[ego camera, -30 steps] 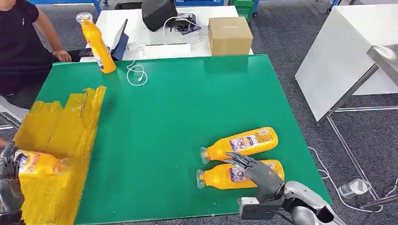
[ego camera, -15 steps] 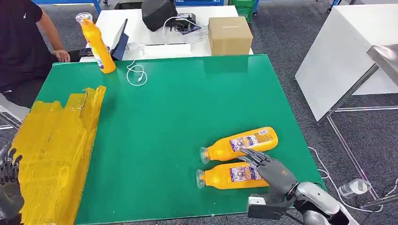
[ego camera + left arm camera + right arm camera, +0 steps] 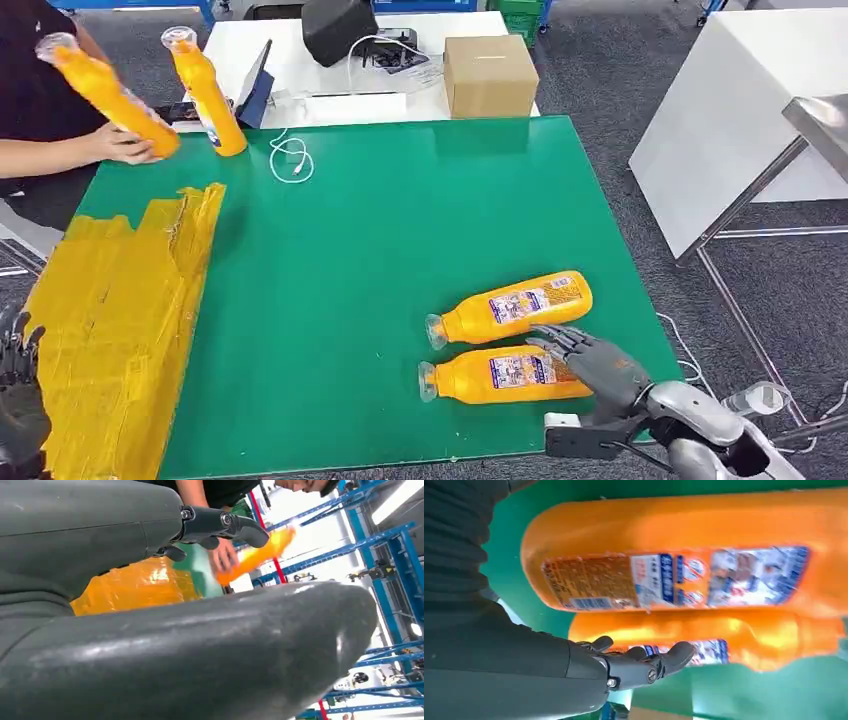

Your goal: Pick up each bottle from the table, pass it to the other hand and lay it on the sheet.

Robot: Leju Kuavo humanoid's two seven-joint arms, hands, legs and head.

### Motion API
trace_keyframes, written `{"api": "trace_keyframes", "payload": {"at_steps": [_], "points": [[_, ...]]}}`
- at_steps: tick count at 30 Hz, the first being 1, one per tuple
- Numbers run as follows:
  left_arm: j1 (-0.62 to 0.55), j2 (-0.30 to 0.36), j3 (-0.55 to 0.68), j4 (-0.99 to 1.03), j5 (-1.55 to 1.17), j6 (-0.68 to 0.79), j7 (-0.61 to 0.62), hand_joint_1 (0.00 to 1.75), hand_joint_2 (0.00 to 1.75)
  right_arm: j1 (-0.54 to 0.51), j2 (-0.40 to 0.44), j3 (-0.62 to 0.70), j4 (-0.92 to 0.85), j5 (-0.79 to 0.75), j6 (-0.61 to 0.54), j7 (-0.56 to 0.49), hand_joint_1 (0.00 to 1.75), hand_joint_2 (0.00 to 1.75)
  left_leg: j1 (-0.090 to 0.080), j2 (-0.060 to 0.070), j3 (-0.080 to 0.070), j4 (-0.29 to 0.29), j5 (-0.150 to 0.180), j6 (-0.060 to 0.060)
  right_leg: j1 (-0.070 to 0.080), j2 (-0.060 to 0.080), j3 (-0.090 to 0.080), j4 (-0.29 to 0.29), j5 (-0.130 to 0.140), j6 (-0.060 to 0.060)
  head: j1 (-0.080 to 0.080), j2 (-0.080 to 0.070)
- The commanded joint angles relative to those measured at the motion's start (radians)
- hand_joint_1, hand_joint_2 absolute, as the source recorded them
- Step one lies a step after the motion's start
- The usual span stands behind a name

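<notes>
Right hand (image 3: 592, 362): fingers apart, holding nothing, at base end of nearer bottle (image 3: 505, 373); bottle lies flat near table's (image 3: 400, 220) front edge, long axis crosswise, cap pointing toward left side; second bottle (image 3: 510, 307) just behind, roughly parallel; both orange, printed labels, clear caps; left hand (image 3: 18, 385) open, empty, by yellow sheet (image 3: 110, 320), well apart.

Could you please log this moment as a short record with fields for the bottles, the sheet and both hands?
bottles lying on table: two, near bottle and far bottle
upright bottle, at far left corner
fourth bottle, held tilted by a person's hand
yellow sheet, no bottle on it
right robot hand, open, over near bottle's base end
left robot hand, open, holds nothing
</notes>
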Motion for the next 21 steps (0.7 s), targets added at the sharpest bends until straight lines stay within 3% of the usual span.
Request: {"api": "trace_keyframes", "payload": {"at_steps": [1,6,9,10,12,15,18,19,21], "points": [[-0.062,-0.004,-0.031,0.079,0.018,-0.011,0.003,0.00,0.00,-0.115,0.160,0.207,0.371,0.137,-0.071,0.030,0.00,1.75,0.003,0.001,0.007,-0.005,0.001,-0.001,0.003,0.001,0.008,-0.007,0.002,-0.002,0.000,0.000],[-0.081,-0.002,-0.070,0.085,0.022,0.000,0.022,0.00,0.00,-0.163,0.339,0.271,0.654,0.232,-0.179,0.056,0.00,1.75,0.004,0.002,0.009,-0.006,0.001,-0.001,0.005,0.002,0.010,-0.009,0.003,-0.003,0.000,0.000],[-0.092,0.004,-0.077,0.096,0.024,0.006,0.027,0.00,0.00,-0.181,0.374,0.286,0.730,0.233,-0.175,0.044,0.03,1.75,0.006,0.008,0.012,-0.004,-0.001,-0.002,0.006,0.007,0.010,-0.006,0.002,-0.002,0.000,0.000],[-0.095,0.008,-0.079,0.102,0.024,0.006,0.027,0.00,0.00,-0.185,0.377,0.283,0.746,0.217,-0.170,0.030,1.75,1.75,0.006,0.008,0.014,-0.005,0.000,-0.002,0.006,0.007,0.011,-0.007,0.002,-0.002,0.000,0.000],[-0.099,0.012,-0.081,0.110,0.027,0.009,0.026,0.00,0.00,-0.191,0.372,0.287,0.749,0.200,-0.163,0.012,1.75,1.75,0.008,0.013,0.021,-0.004,-0.005,-0.004,0.007,0.011,0.008,-0.007,0.001,-0.004,0.000,0.000],[-0.099,0.015,-0.080,0.113,0.028,0.009,0.026,0.00,0.00,-0.193,0.367,0.284,0.739,0.187,-0.157,0.001,1.75,1.75,0.012,0.025,0.034,-0.003,-0.017,-0.007,0.011,0.022,0.018,-0.009,-0.003,-0.010,0.001,0.000],[-0.105,0.019,-0.085,0.124,0.029,0.011,0.023,0.00,0.00,-0.197,0.344,0.285,0.707,0.123,-0.102,-0.036,1.75,1.75,0.013,0.030,0.035,-0.002,-0.020,-0.004,0.013,0.027,0.018,-0.008,-0.003,-0.009,0.001,0.000],[-0.111,0.020,-0.088,0.132,0.030,0.010,0.022,0.00,0.00,-0.201,0.331,0.286,0.694,0.101,-0.082,-0.045,1.75,1.75,0.012,0.032,0.043,0.000,-0.024,-0.005,0.012,0.030,0.025,-0.006,-0.007,-0.009,0.001,0.000],[-0.122,0.026,-0.100,0.149,0.030,0.015,0.019,0.00,0.00,-0.201,0.297,0.298,0.658,0.054,-0.055,-0.052,1.75,1.75,0.011,0.029,0.032,0.000,-0.019,-0.004,0.012,0.027,0.015,-0.006,-0.003,-0.008,0.001,0.000]]}}
